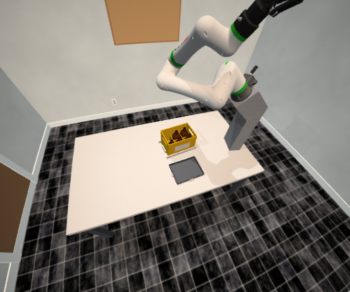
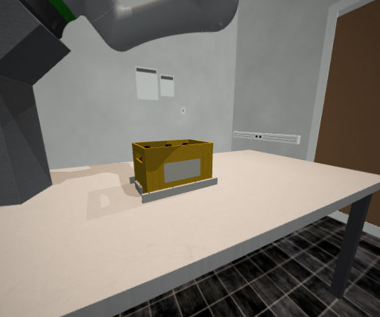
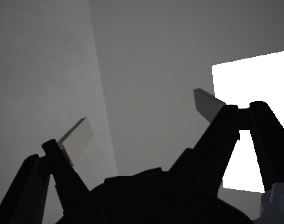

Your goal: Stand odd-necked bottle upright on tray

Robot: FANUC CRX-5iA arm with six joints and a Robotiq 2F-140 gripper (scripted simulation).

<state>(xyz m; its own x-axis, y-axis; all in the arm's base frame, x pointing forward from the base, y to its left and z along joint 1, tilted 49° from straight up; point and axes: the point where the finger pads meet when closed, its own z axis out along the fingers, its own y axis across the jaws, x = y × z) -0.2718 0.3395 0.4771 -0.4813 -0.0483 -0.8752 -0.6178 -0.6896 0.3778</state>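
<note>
The table carries everything, with the arm rising from its pedestal at one corner and reaching up past the top view's upper edge. There the gripper is mostly cut off; the wrist view shows its fingers spread wide on nothing, facing the ceiling and its bright light panel. The yellow crate stands mid-table with the grey tray just beside it, apart. The bottles inside show only brown tops; their necks are too small to compare.
</note>
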